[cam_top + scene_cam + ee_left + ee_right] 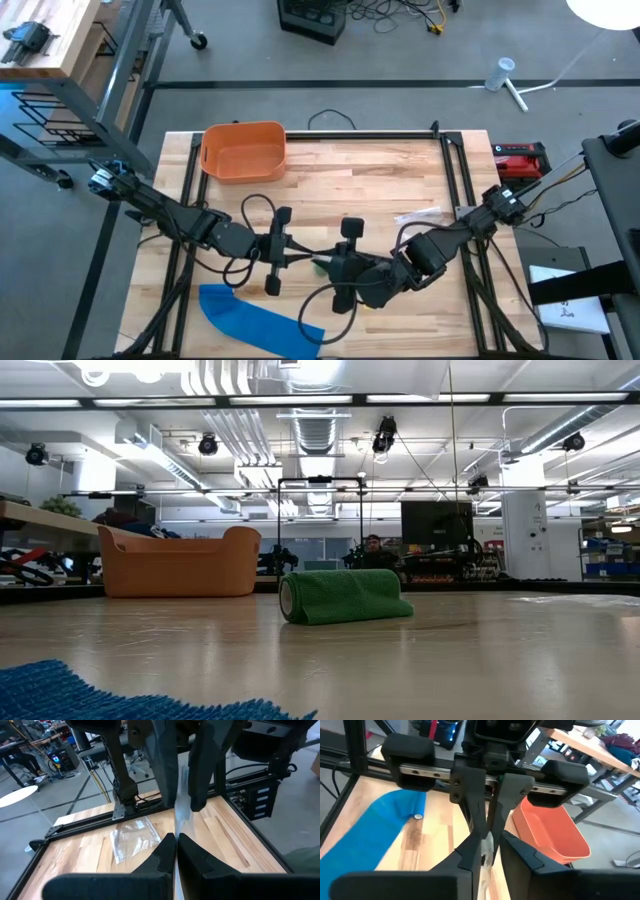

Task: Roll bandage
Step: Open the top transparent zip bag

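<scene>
Mid-table, the rolled green bandage (343,597) lies well below the clenched left hand (296,251) and near-closed right hand (335,262).

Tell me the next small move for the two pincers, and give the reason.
Probably ease the right pincer back from the left pincer. The left one is shut on a thin translucent strip stretched between them, while the green roll lies wound on the table, untouched.

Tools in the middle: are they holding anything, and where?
The left tool pinches one end of a thin pale strip; its other end reaches into the right tool, grip unclear.
</scene>
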